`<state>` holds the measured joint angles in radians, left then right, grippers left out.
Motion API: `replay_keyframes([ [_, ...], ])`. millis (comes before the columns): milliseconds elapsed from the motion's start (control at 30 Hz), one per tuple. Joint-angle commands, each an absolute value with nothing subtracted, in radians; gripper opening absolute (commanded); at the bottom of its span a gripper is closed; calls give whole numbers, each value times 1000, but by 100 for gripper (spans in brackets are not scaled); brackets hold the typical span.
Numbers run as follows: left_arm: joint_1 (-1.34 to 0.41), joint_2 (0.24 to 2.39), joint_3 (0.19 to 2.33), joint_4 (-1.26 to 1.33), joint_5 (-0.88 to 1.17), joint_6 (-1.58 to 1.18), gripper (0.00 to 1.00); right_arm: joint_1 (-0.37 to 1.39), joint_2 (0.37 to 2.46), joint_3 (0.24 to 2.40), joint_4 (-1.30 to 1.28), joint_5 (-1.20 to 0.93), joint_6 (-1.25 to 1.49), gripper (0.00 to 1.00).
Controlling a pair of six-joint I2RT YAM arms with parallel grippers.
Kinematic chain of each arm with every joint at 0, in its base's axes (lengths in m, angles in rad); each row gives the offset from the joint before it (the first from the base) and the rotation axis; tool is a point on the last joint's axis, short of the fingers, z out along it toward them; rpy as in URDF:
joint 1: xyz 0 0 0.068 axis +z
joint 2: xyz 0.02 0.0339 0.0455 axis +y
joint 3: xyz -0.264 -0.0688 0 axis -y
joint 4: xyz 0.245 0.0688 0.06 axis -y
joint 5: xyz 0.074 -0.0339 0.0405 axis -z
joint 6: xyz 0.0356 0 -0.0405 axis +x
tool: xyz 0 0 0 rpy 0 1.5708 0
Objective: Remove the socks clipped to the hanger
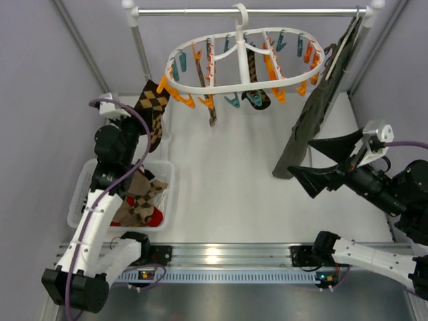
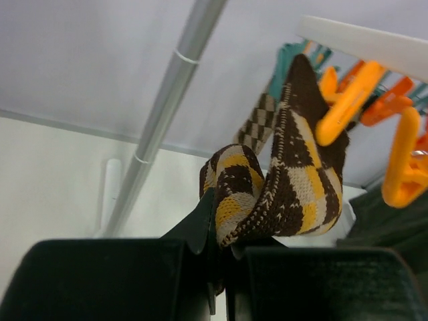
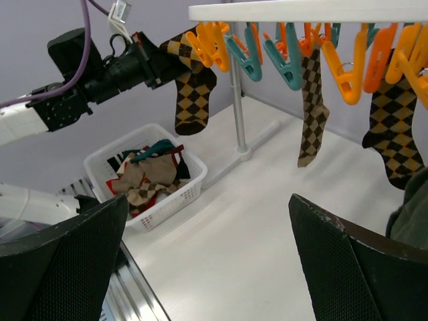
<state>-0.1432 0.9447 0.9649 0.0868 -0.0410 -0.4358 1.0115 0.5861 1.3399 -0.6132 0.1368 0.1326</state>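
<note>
The white oval hanger (image 1: 244,67) hangs by its hook from the rail, with orange and teal clips around its rim (image 3: 301,10). At its left end a brown and yellow argyle sock (image 1: 152,100) hangs from an orange clip (image 2: 348,100). My left gripper (image 1: 139,105) is shut on this sock's (image 2: 294,180) lower fold. Two more argyle socks hang further along, a narrow one (image 3: 309,107) and a darker one (image 3: 394,127). My right gripper (image 1: 314,160) stands wide open over the table on the right, holding nothing, and is apart from the hanger.
A white basket (image 1: 87,194) holding several socks sits at the left beside the left arm. A long olive-green garment (image 1: 321,114) hangs at the right end of the metal rail (image 1: 187,11). The rail's left upright (image 1: 140,53) stands just behind the held sock.
</note>
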Motion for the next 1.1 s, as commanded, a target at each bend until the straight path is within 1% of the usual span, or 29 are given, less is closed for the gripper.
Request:
replay_keyframes([
  [0, -202, 868, 920, 210, -15, -434, 0, 1002, 679, 1399, -594, 132, 172, 100],
  [67, -267, 851, 896, 212, -46, -410, 0, 1000, 712, 1428, -588, 89, 178, 99],
  [200, -441, 833, 867, 213, -225, -336, 0, 1002, 816, 1489, -586, 46, 196, 99],
  [233, -507, 838, 862, 212, -247, -325, 0, 1002, 833, 1512, -586, 43, 201, 100],
  [300, -564, 844, 848, 213, -290, -305, 0, 1002, 886, 1546, -584, 37, 212, 100],
  [400, -705, 861, 833, 212, -405, -262, 0, 1002, 948, 1581, -583, 31, 219, 99],
  [500, -803, 887, 833, 213, -521, -212, 0, 1002, 997, 1606, -574, 23, 225, 99],
  [567, -921, 919, 845, 212, -616, -166, 0, 1002, 1026, 1620, -566, 26, 229, 99],
  [600, -922, 931, 850, 212, -650, -154, 0, 1002, 1035, 1623, -565, 25, 232, 99],
  [800, -1090, 1055, 896, 212, -836, -78, 0, 1002, 1097, 1677, -565, 12, 238, 99],
  [1000, -1152, 1147, 971, 210, -989, -34, 0, 1002, 1077, 1707, -565, 34, 233, 99],
  [1067, -1164, 1178, 997, 212, -996, -20, 0, 1002, 1046, 1707, -561, 55, 232, 99],
])
